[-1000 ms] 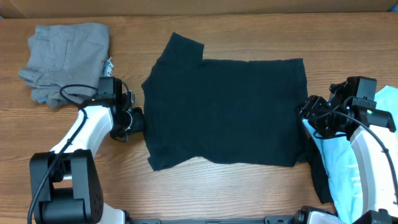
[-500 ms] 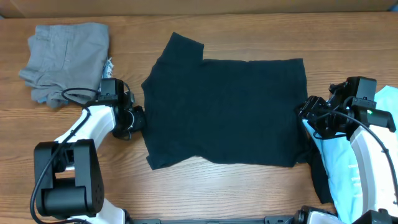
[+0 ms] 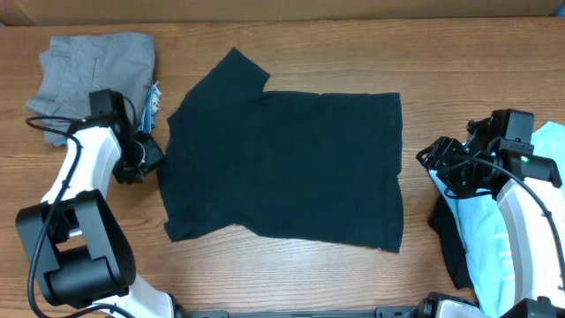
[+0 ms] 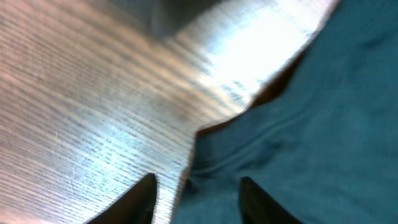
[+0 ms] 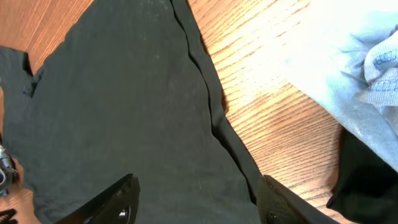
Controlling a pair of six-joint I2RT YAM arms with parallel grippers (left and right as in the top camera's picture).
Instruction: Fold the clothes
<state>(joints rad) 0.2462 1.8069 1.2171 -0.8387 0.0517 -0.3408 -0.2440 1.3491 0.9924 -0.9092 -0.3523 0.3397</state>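
- Firstly, we see grey folded garments point(image 3: 93, 84) far left on the table point(image 3: 353, 53).
- Our left gripper point(image 3: 152, 159) stands spread over the left edge of the black T-shirt point(image 3: 282, 168), which lies flat mid-table.
- Our right gripper point(image 3: 428, 162) hangs spread, empty, beside the light blue T-shirt point(image 3: 485, 238).

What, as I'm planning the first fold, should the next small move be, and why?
Probably lift the left gripper away from the black T-shirt at its left edge: in the wrist view its open fingers straddle that edge, the shirt lies flat and unfolded, and the right gripper hangs open beside the opposite edge, holding nothing.
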